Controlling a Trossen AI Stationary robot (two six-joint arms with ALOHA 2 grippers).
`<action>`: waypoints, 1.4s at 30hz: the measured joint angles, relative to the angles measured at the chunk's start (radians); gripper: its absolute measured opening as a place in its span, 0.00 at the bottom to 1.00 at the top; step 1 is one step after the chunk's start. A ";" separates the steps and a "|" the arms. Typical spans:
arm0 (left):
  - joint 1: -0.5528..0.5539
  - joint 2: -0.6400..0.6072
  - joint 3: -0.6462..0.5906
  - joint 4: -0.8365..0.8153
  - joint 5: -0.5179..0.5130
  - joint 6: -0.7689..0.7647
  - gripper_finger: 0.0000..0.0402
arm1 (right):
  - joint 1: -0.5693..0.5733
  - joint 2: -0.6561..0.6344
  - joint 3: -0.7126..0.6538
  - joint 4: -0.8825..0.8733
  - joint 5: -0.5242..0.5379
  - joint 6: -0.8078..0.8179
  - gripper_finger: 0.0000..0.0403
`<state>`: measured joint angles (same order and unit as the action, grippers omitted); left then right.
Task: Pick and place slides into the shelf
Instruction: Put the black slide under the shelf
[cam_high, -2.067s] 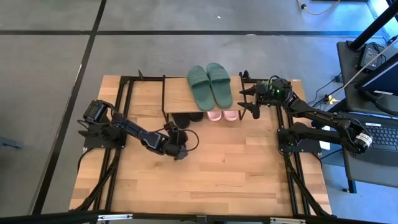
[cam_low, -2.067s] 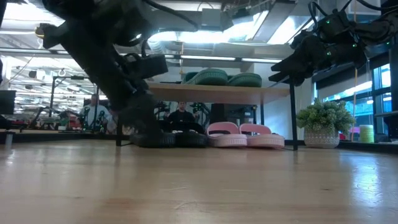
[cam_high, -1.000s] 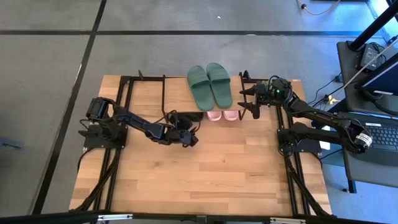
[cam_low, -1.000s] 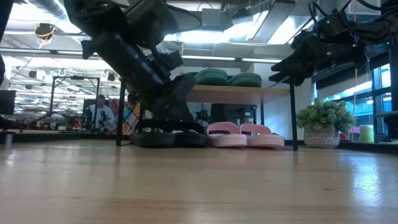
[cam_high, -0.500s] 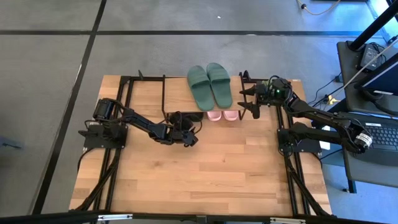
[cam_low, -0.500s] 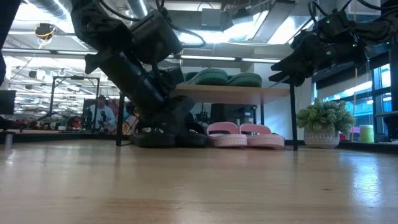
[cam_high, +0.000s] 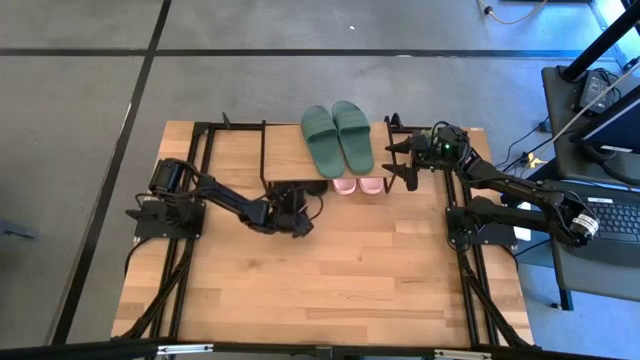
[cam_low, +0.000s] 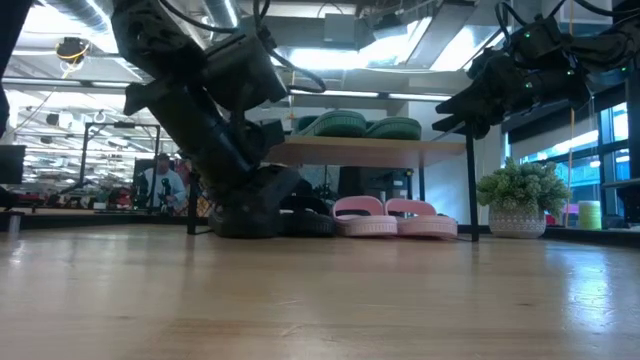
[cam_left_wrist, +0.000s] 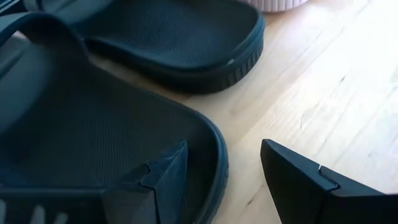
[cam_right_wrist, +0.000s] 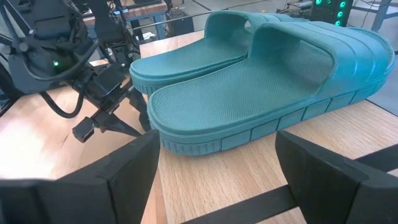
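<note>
two green slides (cam_high: 338, 137) lie side by side, lengthwise across the shelf (cam_high: 285, 155).

- Green slides (cam_high: 337, 136): paired side by side, soles down, on top of the shelf (cam_high: 285, 152)
- Pink slides (cam_low: 393, 216): paired on the table under the shelf board, heels poking out
- Black slides (cam_left_wrist: 124, 81): under the shelf's left part, beside the pink pair

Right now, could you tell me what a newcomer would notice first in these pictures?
The dark green slides lie side by side on top of the shelf, with the pink slides on the table beneath it. The left tool, open, straddles the edge of a black slide beside them.
</note>
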<state>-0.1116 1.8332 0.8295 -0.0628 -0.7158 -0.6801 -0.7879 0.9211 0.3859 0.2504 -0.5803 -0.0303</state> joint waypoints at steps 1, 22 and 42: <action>-0.007 0.000 0.000 -0.016 -0.005 -0.012 0.49 | 0.000 0.000 0.000 0.000 0.000 0.000 0.79; -0.104 -0.011 -0.002 -0.208 -0.059 -0.156 0.49 | 0.000 0.001 0.000 -0.001 0.000 0.000 0.79; -0.123 -0.084 -0.005 -0.172 0.056 -0.091 0.49 | 0.000 0.001 0.000 -0.001 0.000 0.003 0.79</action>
<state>-0.2350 1.7493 0.8244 -0.2344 -0.6600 -0.7709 -0.7878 0.9218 0.3855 0.2497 -0.5800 -0.0278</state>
